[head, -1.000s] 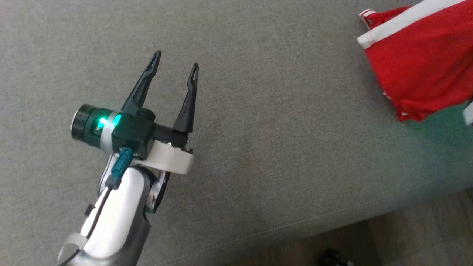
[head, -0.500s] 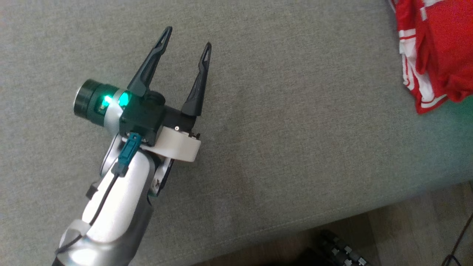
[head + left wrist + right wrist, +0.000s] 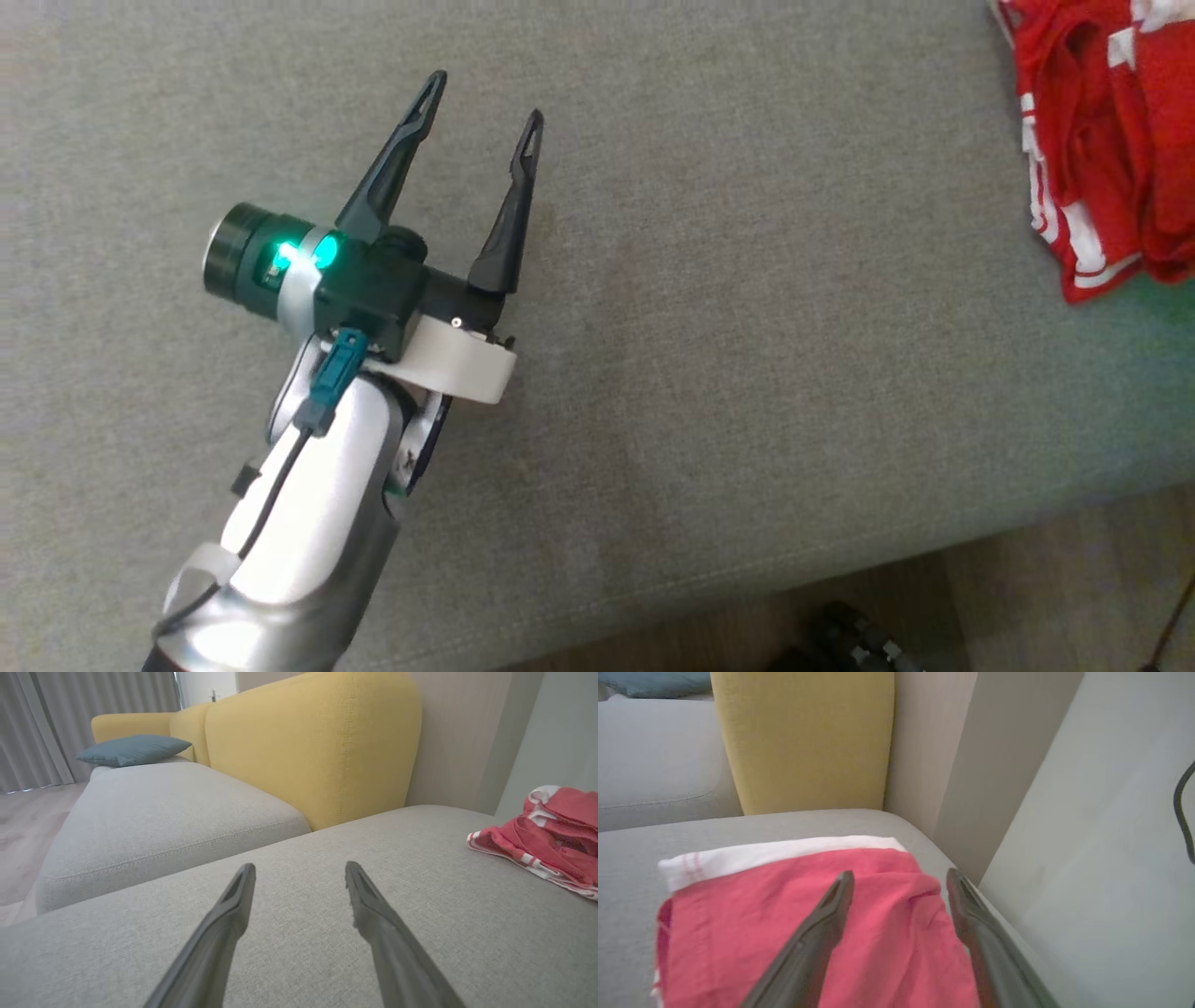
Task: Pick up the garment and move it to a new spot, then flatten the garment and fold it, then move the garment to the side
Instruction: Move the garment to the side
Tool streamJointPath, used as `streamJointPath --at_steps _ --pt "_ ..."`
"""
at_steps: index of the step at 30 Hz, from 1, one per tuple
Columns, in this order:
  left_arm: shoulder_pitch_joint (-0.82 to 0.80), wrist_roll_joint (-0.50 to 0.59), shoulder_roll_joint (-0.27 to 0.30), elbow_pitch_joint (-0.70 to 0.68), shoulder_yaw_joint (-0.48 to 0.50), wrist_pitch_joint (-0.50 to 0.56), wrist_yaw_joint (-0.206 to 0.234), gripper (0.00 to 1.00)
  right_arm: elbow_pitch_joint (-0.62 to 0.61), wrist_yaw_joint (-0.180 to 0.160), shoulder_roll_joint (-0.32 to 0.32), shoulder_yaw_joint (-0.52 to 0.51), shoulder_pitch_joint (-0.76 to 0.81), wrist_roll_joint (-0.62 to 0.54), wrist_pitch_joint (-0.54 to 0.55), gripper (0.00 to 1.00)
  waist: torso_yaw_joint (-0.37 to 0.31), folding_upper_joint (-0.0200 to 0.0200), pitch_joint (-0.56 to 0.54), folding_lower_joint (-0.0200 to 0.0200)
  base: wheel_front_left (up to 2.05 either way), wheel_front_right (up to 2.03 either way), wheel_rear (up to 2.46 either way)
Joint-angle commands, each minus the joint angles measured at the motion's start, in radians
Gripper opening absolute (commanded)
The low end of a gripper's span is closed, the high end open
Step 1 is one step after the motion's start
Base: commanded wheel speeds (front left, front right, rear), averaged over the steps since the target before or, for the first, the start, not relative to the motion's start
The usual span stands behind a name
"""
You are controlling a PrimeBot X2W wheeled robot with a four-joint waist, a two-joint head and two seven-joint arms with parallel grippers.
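My left gripper [image 3: 484, 98] stands wide, its two dark fingers spread with nothing between them, hovering over the bare grey seat cushion [image 3: 747, 327]. The garment [image 3: 1102, 140] lies well off to that gripper's right, a rumpled red heap with white stripes resting on the same cushion. Seen along the left gripper [image 3: 300, 867], the garment [image 3: 546, 840] sits ahead and to the right of the fingers, well apart from them. Straight ahead rises a yellow backrest [image 3: 317, 742], and far off to the left a blue pillow [image 3: 133, 749] lies on another grey seat.

My right gripper [image 3: 900, 873] is wide too (fingers parted, gripping nothing). The garment [image 3: 784, 933] spreads just beyond and below its fingers, red cloth with a white band [image 3: 784, 851] along the far edge. I cannot tell whether the fingertips touch the cloth. To this gripper's right a pale wall [image 3: 1087, 858] stands close beside the cushion's edge.
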Motion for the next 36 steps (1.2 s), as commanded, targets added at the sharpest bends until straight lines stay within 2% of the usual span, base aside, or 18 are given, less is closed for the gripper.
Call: streamJointPath --at_steps 1,8,18,26,36 --pt "0.011 -0.007 0.007 -0.026 0.036 -0.009 0.008 1.0 -0.045 0.007 -0.009 0.023 0.038 -0.007 -0.022 1.0 0.01 0.0 -0.025 0.0 0.0 0.0 0.0" --pt "0.073 -0.038 0.003 -0.022 0.061 -0.012 0.038 1.0 -0.173 0.007 0.071 0.155 0.18 -0.022 -0.115 1.0 0.056 0.0 -0.11 0.0 0.0 0.0 0.0" --pt "0.173 -0.081 0.002 -0.043 0.126 -0.012 0.091 1.0 -0.329 0.007 0.192 0.291 0.317 -0.031 -0.103 1.0 0.18 0.0 -0.208 0.0 0.0 0.0 0.0" --pt "0.261 -0.108 0.01 -0.047 0.186 -0.012 0.122 1.0 -0.389 0.007 0.229 0.331 0.384 -0.026 -0.063 1.0 0.255 0.0 -0.28 0.0 0.0 0.0 0.0" --pt "0.359 -0.128 0.024 -0.019 0.209 -0.012 0.122 1.0 -0.443 0.007 0.237 0.345 0.487 -0.028 -0.016 1.0 0.254 0.0 -0.38 0.0 0.0 0.0 0.0"
